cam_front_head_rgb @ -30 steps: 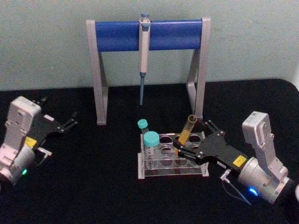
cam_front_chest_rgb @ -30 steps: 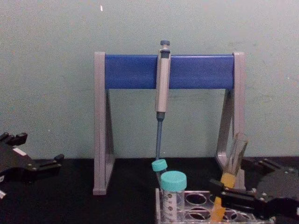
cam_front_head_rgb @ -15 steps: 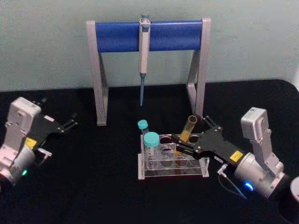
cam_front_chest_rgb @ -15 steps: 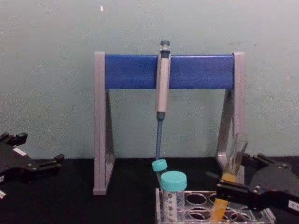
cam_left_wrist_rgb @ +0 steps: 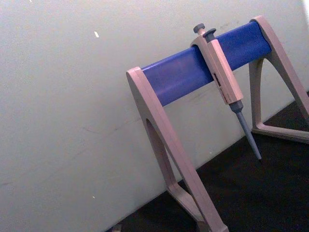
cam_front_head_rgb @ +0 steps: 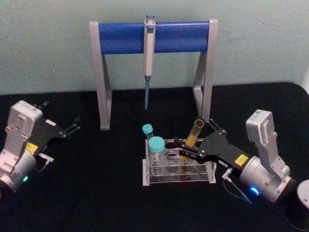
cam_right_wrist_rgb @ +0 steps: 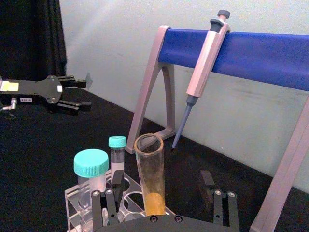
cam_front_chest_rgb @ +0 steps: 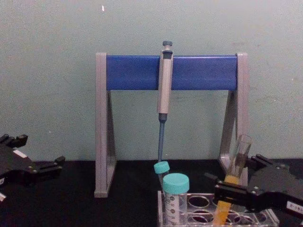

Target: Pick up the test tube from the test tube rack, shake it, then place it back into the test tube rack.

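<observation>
Glass first: the test tube stands in the test tube rack, uncapped and leaning, its open mouth tipped toward the right rear. Orange-yellow liquid fills its lower part, and the upper part is clear. Its foot goes down through the rack's top plate in the right half; the exact hole is hidden behind the black fingers.

The right tool reaches in from the right, low over the rack, with its fingers spread to either side of the tube. In the right wrist view the tube stands between them, much closer to one finger than to the other, with a clear gap on the far side. Whether the near finger touches the glass cannot be told.

At the rack's left end sits a wide clear tube with a teal screw cap, upright in a front hole. Just behind it a thin teal-capped tube leans slightly. The other holes in view are open rings.

The left tool hangs over the black counter, well apart from the rack on the left, with its fingers spread and nothing between them.

Behind the rack stands the grey-and-blue pipette stand, with a pipette hanging tip down from its bar.
</observation>
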You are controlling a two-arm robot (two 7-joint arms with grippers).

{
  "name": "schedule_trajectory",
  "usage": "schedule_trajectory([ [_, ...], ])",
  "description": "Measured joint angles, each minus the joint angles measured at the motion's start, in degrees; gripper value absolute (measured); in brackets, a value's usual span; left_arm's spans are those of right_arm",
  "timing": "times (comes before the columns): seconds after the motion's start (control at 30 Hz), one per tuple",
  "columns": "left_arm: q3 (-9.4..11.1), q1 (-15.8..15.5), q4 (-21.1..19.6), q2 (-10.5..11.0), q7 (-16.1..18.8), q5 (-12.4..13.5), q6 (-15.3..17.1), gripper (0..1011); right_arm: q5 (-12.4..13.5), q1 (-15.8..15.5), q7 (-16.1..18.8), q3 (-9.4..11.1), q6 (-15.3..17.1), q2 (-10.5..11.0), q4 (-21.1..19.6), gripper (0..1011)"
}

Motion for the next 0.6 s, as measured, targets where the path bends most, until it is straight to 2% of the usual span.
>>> schedule_trajectory([
  [0.53, 0.0, 0.0, 0.0, 0.0, 0.0, 0.01, 0.0, 1001, -0.21, 0.24, 0.1, -0.04, 0.07, -0.12, 0.08, 1000],
  [0.6, 0.0, 0.0, 0.0, 0.0, 0.0, 0.0, 0.0, 1001, -0.21, 0.24, 0.1, -0.05, 0.08, -0.12, 0.08, 966],
])
